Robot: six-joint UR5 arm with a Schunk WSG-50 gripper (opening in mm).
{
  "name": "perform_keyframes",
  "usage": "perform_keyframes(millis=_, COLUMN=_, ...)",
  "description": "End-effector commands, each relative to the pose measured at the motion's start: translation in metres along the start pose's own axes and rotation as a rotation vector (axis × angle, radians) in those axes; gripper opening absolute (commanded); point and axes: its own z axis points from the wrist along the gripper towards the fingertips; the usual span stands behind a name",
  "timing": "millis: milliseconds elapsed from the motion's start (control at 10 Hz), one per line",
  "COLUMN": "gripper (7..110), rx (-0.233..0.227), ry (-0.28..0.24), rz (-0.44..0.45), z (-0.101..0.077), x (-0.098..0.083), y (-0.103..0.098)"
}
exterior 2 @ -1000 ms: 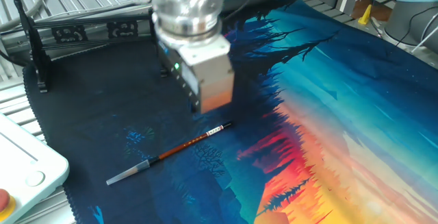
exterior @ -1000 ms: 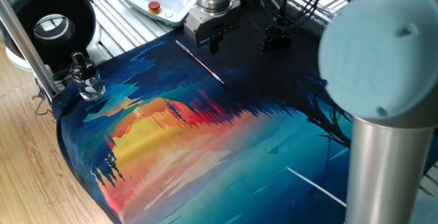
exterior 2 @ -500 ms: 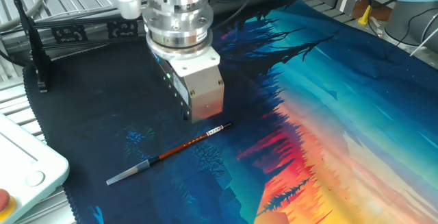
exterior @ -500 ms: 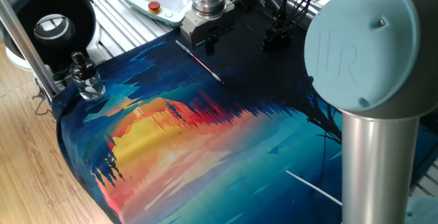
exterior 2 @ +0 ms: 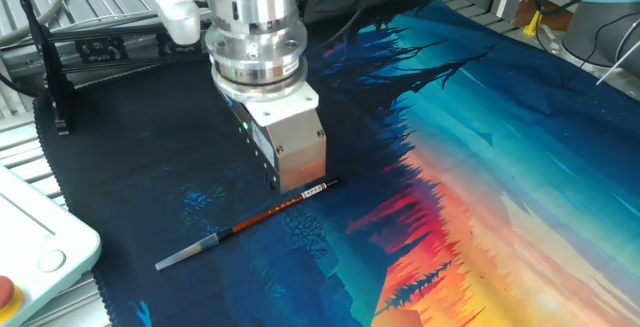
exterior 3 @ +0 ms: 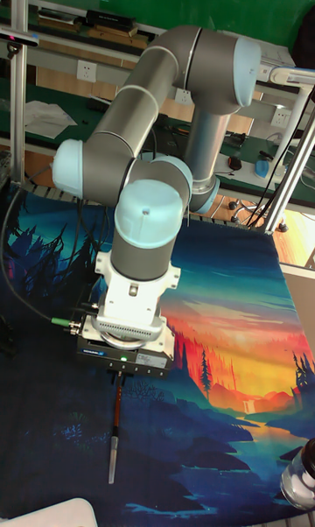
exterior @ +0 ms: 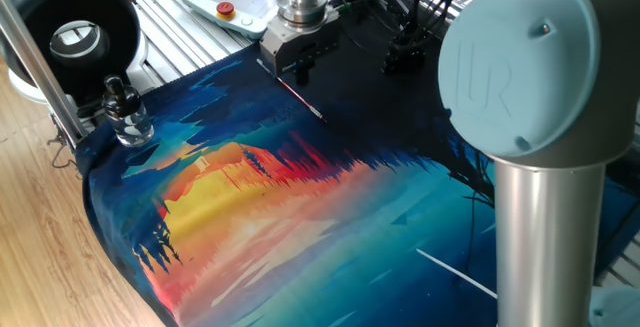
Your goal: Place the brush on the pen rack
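1 gripper [exterior 2: 297,179] is seen pointing straight down, low over the brush [exterior 2: 245,224], which lies flat on the dark lower left of the painted cloth [exterior 2: 480,167]. Whether the jaws are parted or touching it cannot be told. The pen rack [exterior: 405,55] stands well apart, at upper centre.

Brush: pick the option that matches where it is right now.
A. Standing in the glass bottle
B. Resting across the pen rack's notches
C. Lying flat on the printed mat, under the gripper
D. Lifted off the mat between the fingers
C. The brush lies flat on the dark part of the mat, with the gripper just above its reddish section and not yet holding it.
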Motion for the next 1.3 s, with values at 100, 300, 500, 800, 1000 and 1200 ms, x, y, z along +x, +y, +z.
perform_keyframes(millis=100, gripper=7, rx=-0.017, ry=0.045, rz=-0.006, z=0.016, x=0.006, y=0.005)
perform_keyframes(millis=300, gripper=22, rx=-0.021, ry=0.065, rz=-0.016, z=0.022, x=0.013, y=0.005)
perform_keyframes(millis=500, gripper=22, rx=-0.021, ry=0.071, rz=-0.022, z=0.023, x=0.014, y=0.004)
perform_keyframes(millis=800, gripper=22, rx=-0.018, ry=0.066, rz=-0.02, z=0.023, x=0.012, y=0.003)
perform_keyframes(millis=1000, gripper=22, rx=-0.018, ry=0.046, rz=-0.021, z=0.025, x=0.007, y=0.002)
perform_keyframes(millis=1200, gripper=22, rx=-0.019, ry=0.019, rz=-0.02, z=0.025, x=-0.001, y=0.002)
